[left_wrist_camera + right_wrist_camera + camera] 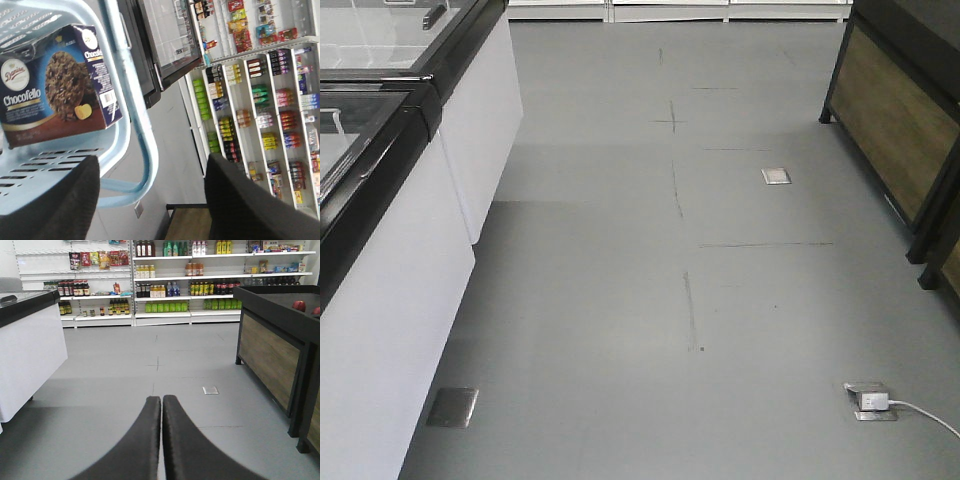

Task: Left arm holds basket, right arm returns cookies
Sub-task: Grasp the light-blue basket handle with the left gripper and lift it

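The return has not begun, I judge: the cookies [55,85] lie in the basket [50,165], just ahead of my left gripper [152,162], whose jaws stand apart with the handle [120,192] passing between. My right gripper [161,400] is closed on nothing, and no cookies appear in its view.

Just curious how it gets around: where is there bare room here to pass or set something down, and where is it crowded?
Widest free patch: the grey floor between the white freezer chests and the wood-panelled stand, bare up to the shelves. Mind the white cable. Crowded: those shelves, packed with bottles, and the basket, where the cookies sit.
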Controlling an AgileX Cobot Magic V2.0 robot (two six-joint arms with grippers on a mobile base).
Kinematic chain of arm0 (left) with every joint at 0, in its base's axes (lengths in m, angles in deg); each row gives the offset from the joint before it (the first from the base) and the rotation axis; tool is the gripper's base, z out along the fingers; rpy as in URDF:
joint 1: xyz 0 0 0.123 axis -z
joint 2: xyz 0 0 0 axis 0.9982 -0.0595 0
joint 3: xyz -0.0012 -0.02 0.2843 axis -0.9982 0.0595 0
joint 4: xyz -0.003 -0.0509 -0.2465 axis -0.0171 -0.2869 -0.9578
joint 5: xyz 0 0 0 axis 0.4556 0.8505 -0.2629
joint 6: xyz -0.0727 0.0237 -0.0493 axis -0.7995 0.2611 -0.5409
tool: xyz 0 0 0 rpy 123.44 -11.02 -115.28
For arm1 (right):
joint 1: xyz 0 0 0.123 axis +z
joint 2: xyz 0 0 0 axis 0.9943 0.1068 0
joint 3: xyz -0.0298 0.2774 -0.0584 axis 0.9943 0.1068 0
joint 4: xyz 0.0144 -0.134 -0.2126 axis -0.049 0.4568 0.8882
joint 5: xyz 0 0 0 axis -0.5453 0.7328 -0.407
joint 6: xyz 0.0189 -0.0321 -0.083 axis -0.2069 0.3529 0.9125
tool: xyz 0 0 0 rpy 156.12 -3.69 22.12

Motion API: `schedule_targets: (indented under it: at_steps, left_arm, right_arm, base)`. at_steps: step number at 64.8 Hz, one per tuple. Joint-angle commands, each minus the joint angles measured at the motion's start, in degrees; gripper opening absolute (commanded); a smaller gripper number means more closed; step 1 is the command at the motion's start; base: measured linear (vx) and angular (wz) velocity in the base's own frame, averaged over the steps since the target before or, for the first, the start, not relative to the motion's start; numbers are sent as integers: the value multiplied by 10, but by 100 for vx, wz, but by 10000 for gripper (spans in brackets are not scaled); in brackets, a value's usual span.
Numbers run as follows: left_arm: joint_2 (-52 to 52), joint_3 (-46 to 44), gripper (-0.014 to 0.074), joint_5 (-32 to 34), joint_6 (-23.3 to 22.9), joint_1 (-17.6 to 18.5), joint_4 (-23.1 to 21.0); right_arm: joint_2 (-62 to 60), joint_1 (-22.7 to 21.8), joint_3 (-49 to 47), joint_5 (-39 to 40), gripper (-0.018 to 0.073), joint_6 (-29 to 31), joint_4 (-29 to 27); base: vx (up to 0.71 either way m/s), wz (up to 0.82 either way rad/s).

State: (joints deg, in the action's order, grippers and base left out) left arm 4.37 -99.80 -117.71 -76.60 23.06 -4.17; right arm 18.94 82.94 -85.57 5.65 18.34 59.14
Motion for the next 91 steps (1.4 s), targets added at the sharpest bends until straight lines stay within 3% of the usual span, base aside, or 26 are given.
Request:
schedule_targets:
  at_steps: [1, 20, 33, 42, 66, 76, 91]
  left_arm:
    - [6, -11, 444, 27, 41, 0, -79]
    - [-46, -11, 444, 11, 46, 0, -107]
    - [-77, -11, 444, 2, 111, 2, -183]
    - [-101, -11, 444, -11, 112, 2, -191]
    - [-132, -14, 444, -13, 173, 4, -258]
    - [-149, -30, 444, -24, 191, 19, -287]
    - [-166, -51, 444, -13, 191, 53, -293]
  right_arm:
    - [-6, 0, 0, 44, -8, -1, 2]
    - [-6, 0, 0, 44, -8, -1, 2]
    - [-6, 0, 0, 44, -8, -1, 2]
    - [-6, 0, 0, 44, -8, -1, 2]
    - [-6, 0, 0, 44, -8, -1, 2]
    - [-6, 0, 0, 44, -8, -1, 2]
    - [-6, 0, 0, 44, -8, -1, 2]
  base:
    - [0, 0]
    - [0, 0]
    - [0, 0]
    - [0, 0]
    - [0, 0]
    - [0, 0]
    - [0, 0]
